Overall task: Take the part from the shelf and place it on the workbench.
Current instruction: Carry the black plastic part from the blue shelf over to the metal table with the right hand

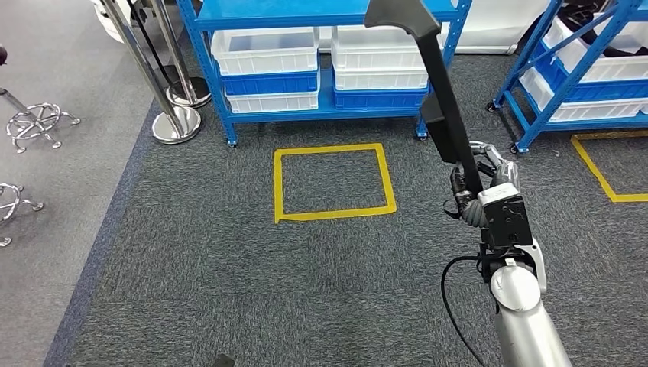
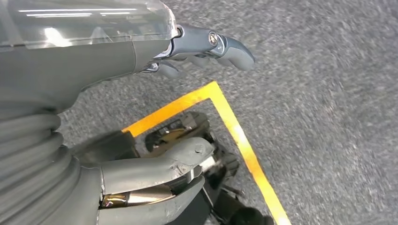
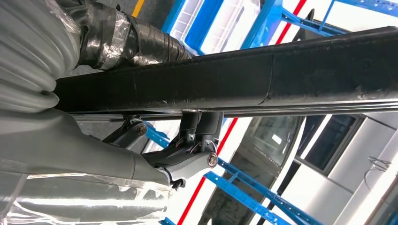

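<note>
Long black part, upright, tilted, apparently hook-ended, above carpet

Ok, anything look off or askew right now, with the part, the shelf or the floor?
Nothing damaged or spilled. The long black part stands nearly upright in the right hand, gripped near its lower end, so most of its length rises above the hand. Bins sit square on the blue shelf; the yellow floor square looks intact.

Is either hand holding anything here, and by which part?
The right hand grips the long black part at its lower end, the rest rising above the hand. The left hand holds nothing.
</note>
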